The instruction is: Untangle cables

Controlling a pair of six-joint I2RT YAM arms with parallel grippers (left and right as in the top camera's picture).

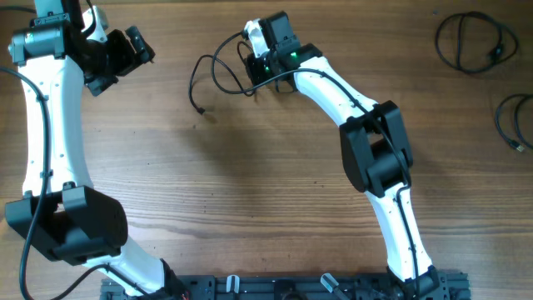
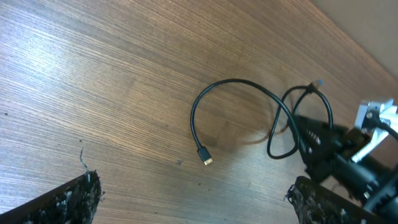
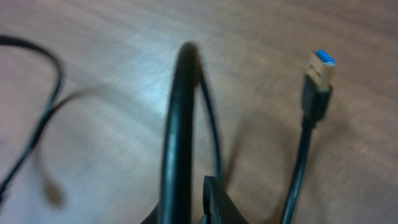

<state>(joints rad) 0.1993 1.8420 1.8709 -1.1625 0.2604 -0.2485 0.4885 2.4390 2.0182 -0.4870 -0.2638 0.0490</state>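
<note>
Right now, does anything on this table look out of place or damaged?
Nothing looks damaged or spilled. Only the cable pinched by the right gripper looks untidy: it crosses over itself in a loop.

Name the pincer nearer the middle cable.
Right. The right pincer grips the cable at its loop; the left pincer sits open, well apart from it.

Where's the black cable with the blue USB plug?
Overhead, top centre of the wooden table: the thin black cable loops out from the right gripper, which pinches it.
</note>
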